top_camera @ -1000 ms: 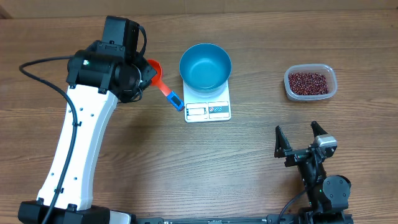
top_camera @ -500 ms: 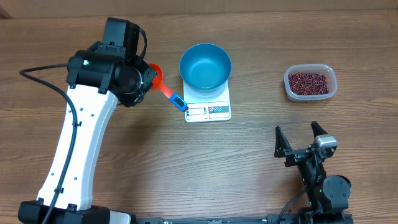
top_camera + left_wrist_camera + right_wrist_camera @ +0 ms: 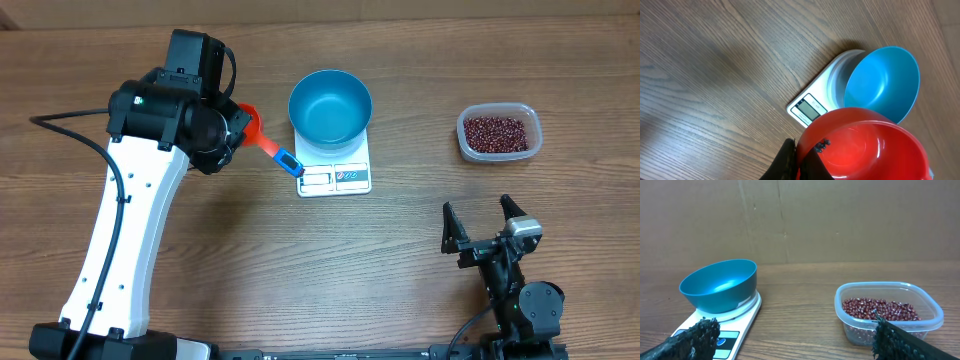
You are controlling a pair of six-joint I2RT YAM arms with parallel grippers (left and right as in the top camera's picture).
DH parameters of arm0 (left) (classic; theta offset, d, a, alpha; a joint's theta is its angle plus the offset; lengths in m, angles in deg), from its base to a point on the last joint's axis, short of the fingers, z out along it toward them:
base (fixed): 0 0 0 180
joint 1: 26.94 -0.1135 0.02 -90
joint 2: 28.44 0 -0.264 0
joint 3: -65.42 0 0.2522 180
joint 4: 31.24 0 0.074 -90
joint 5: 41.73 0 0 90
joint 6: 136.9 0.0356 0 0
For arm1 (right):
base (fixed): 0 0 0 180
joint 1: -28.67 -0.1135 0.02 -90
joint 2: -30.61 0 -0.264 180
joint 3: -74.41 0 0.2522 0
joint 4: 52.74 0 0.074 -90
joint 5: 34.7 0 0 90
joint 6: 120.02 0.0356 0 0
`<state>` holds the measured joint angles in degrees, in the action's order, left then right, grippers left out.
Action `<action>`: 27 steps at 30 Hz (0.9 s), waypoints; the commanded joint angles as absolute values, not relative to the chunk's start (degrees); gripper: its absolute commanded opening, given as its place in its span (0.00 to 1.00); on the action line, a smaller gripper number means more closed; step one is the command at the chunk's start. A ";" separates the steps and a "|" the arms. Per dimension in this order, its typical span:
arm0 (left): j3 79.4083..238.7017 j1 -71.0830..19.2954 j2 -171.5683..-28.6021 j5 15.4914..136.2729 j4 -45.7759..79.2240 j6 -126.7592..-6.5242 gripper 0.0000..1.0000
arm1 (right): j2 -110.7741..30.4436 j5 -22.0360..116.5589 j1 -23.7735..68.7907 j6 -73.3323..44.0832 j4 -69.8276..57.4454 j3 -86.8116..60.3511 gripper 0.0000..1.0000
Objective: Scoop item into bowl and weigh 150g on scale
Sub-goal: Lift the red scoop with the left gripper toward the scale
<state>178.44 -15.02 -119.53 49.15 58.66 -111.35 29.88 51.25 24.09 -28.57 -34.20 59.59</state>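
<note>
The blue bowl (image 3: pixel 330 105) stands empty on the white scale (image 3: pixel 335 178), seen also in the left wrist view as bowl (image 3: pixel 880 82) and scale (image 3: pixel 810 107). The item, dark red beans (image 3: pixel 497 131), fills a clear tub (image 3: pixel 500 153) at the right. My left gripper (image 3: pixel 238 128) is shut on the rim of a red scoop (image 3: pixel 252 120) with a blue handle end (image 3: pixel 285 161), just left of the bowl. The scoop's cup (image 3: pixel 865 145) holds no beans. My right gripper (image 3: pixel 484 222) stands open near the front edge, facing beans (image 3: pixel 880 309) and bowl (image 3: pixel 717 285).
The white left arm (image 3: pixel 125 230) stretches from the front left corner up to the scoop. A black cable (image 3: pixel 70 125) loops beside it. Bare wood lies between the scale and the tub (image 3: pixel 890 287).
The left gripper has barely moved the scoop, and its blue handle end is still at the scale's left edge. The right arm has not moved.
</note>
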 commanded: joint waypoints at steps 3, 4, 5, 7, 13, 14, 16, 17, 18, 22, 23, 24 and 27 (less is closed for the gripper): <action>179.67 -14.80 -119.18 49.35 58.81 -113.84 0.04 | 30.44 51.67 23.81 -28.39 -34.40 60.20 1.00; 179.67 -14.80 -119.18 49.35 58.81 -113.84 0.04 | 30.44 51.67 23.81 -28.37 -34.40 60.20 1.00; 179.67 -14.80 -119.18 49.33 58.85 -113.82 0.04 | 30.44 51.67 23.81 -28.39 -34.40 60.20 1.00; 179.67 -14.80 -119.18 49.33 58.90 -113.84 0.04 | 30.44 51.67 23.81 -28.37 -34.40 60.20 1.00; 179.67 -14.80 -119.18 49.33 58.98 -113.84 0.04 | 30.44 51.67 23.81 -28.37 -34.40 60.20 1.00; 179.67 -14.80 -119.18 49.35 59.01 -113.82 0.04 | 30.44 51.67 23.81 -28.39 -34.40 60.20 1.00; 179.64 -14.80 -119.18 49.35 59.03 -113.82 0.04 | 30.44 51.67 23.81 -28.39 -34.40 60.20 1.00; 179.60 -14.80 -119.18 49.35 59.03 -113.82 0.04 | 30.44 51.67 23.81 -28.39 -34.40 60.20 1.00; 179.51 -14.80 -119.18 49.37 59.03 -113.84 0.04 | 30.44 51.67 23.81 -28.39 -34.40 60.20 1.00; 178.99 -14.80 -119.18 49.39 59.03 -113.84 0.04 | 30.44 51.67 23.81 -28.39 -34.40 60.20 1.00; 178.92 -14.80 -119.18 49.39 59.05 -113.84 0.04 | 30.44 51.67 23.81 -28.37 -34.40 60.20 1.00; 178.86 -14.80 -119.18 49.39 59.05 -113.84 0.04 | 30.44 51.67 23.81 -28.39 -34.40 60.20 1.00; 178.77 -14.80 -119.18 49.39 59.01 -115.37 0.04 | 30.44 51.67 23.81 -28.39 -34.40 60.20 1.00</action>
<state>178.44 -15.02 -119.51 49.33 58.85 -113.12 29.88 51.25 24.07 -28.55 -34.20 59.59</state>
